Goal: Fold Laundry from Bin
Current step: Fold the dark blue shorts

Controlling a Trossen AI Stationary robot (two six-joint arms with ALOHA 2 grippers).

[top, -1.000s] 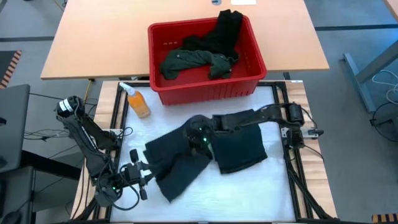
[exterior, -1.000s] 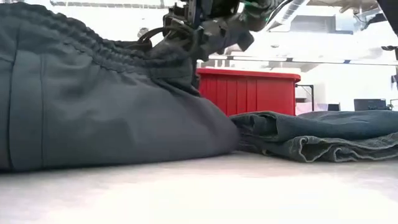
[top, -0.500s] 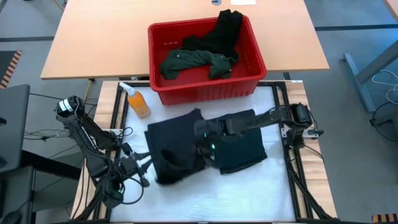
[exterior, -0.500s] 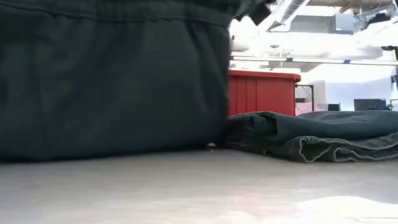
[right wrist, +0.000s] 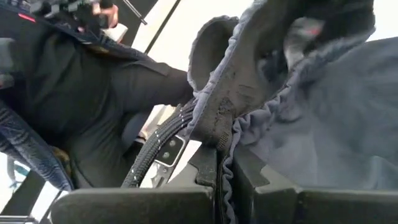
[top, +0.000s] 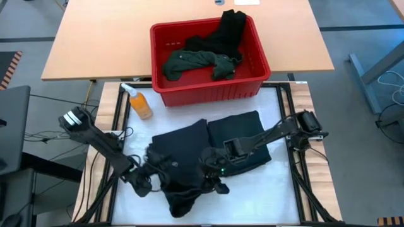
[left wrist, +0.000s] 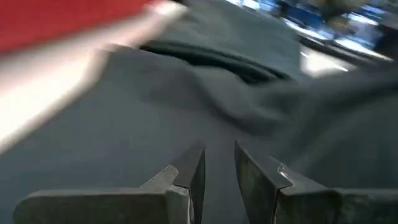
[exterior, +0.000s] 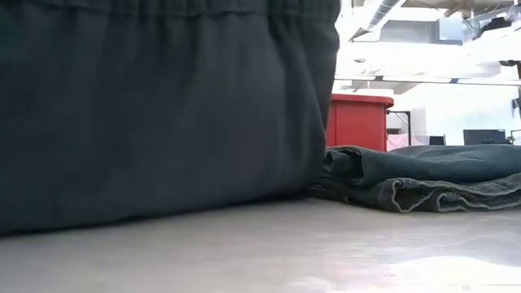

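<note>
from above, the red bin point(top: 208, 60) holds a green shirt point(top: 192, 62) and black pieces, while a dark garment point(top: 183, 164) lies crumpled beside folded jeans point(top: 243, 142). in the low view the garment fills the front. the left gripper point(left wrist: 217, 171) stands slightly apart over cloth, grip unclear. the right gripper point(right wrist: 224, 174) pinches the garment's gathered edge.

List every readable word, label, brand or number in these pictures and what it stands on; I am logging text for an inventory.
None can be read.
The orange bottle: no label text can be made out.
The red bin: a few small marks on its inside wall, too small to read.
The black garment, folded jeans and green shirt: no readable tag or print shows.
</note>
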